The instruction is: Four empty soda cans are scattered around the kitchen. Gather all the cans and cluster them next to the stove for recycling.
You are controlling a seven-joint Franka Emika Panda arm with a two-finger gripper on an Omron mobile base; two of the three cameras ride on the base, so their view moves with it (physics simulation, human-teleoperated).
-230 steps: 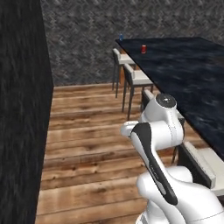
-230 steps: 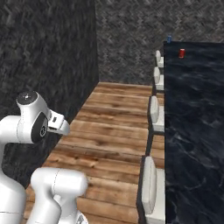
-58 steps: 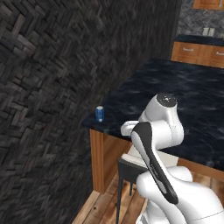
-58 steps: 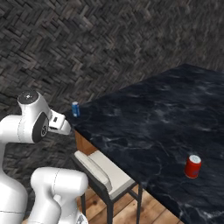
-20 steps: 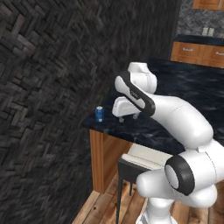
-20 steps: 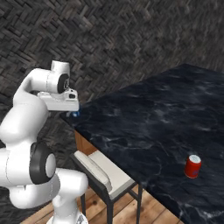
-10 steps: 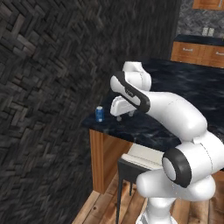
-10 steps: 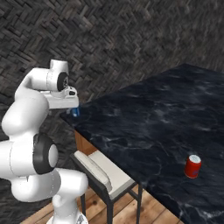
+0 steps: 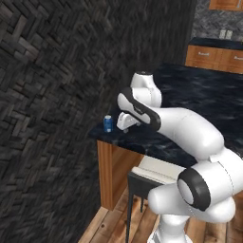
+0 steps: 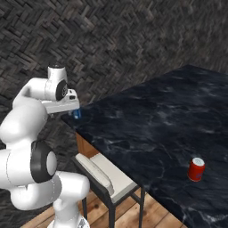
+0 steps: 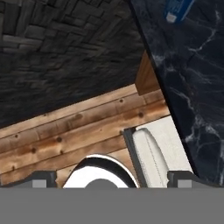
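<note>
A blue soda can [image 9: 108,124] stands upright at the corner of the dark marble counter [image 9: 199,97], close to the black wall. My gripper [image 9: 123,128] hovers just right of it, a small gap away, and touches nothing. In the hand view the fingertips [image 11: 43,178] stand far apart, open with nothing between them, and the blue soda can [image 11: 177,9] lies at the top edge. From the right, the blue soda can [image 10: 77,114] peeks out under my hand. A red soda can [image 10: 195,169] stands near the counter's front edge. The stove is out of view.
A stool with a pale cushion [image 9: 153,167] is tucked under the counter edge [image 10: 116,160] below my hand. A dark herringbone wall [image 9: 47,95] runs close on the left. Wooden floor [image 11: 74,127] lies beneath, and wood cabinets [image 9: 213,56] stand at the back right.
The base has driven from the stool side up to the counter's corner, and the arm has swung out beside the blue can. In the last second the hand moved lower and closer to the blue can.
</note>
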